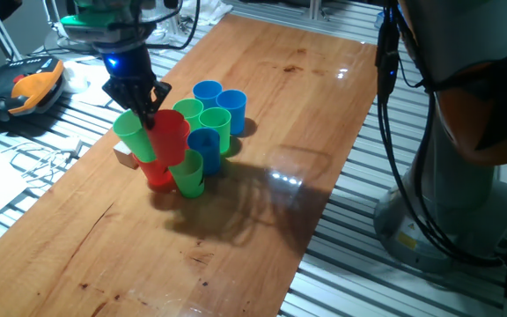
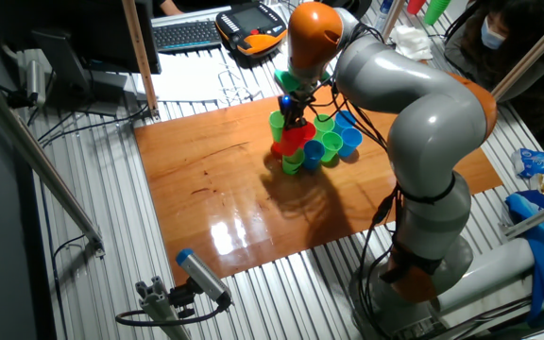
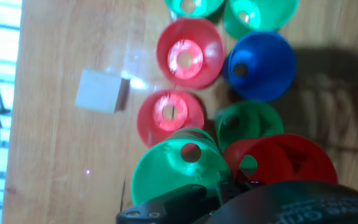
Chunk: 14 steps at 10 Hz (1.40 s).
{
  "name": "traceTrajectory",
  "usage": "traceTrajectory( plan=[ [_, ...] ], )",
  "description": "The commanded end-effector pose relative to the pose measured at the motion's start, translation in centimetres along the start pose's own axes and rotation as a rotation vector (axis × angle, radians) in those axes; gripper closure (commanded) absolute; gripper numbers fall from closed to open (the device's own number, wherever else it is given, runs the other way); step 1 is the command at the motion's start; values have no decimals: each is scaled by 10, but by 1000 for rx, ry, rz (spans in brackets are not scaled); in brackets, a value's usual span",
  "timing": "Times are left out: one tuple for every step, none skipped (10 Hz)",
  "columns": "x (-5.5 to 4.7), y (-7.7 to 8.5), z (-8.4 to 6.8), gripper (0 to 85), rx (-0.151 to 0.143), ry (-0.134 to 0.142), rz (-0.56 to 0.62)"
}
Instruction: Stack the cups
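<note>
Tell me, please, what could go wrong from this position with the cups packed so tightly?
1. The gripper holds the raised red cup and green cup right above the cluster; lowering off-centre could topple the green cup below.
2. The wooden cube lies close beside the cluster, so a shoved cup may catch on it.

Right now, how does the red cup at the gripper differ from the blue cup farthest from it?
The red cup at the gripper is red; the farthest blue cup is blue. The red cup is raised above the cluster, by the gripper, with a green cup beside it; the blue cup stands on the wooden table. The red cup looks tilted; the blue one is upright. Both are small tapered plastic cups of like size.
</note>
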<state>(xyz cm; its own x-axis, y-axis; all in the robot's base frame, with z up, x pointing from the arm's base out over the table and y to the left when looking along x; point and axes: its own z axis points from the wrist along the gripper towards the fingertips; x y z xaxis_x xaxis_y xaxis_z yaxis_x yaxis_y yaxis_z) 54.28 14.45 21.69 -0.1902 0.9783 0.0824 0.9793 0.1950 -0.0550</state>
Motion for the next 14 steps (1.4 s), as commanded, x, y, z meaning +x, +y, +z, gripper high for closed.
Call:
traceTrajectory(
  plan=[
    [-3, 2, 2, 850, -3, -1, 4],
    [-6, 3, 4, 850, -9, 0, 7],
    [-8, 4, 5, 850, -10, -5, 9],
    [-11, 5, 5, 850, -7, -3, 9],
    [-13, 5, 6, 850, -4, 1, 5],
    [-15, 7, 8, 850, -5, -3, 13],
    [-16, 8, 11, 850, -10, -3, 16],
    [-17, 10, 14, 850, -16, -6, 18],
    [-18, 11, 18, 850, -21, -10, 20],
    [-17, 12, 22, 850, -30, -15, 23],
    [-16, 13, 26, 850, -33, -22, 25],
    [-14, 12, 29, 850, -39, -23, 25],
    [-13, 12, 32, 850, -44, -23, 25],
    [-12, 12, 33, 850, -46, -21, 25]
  ],
)
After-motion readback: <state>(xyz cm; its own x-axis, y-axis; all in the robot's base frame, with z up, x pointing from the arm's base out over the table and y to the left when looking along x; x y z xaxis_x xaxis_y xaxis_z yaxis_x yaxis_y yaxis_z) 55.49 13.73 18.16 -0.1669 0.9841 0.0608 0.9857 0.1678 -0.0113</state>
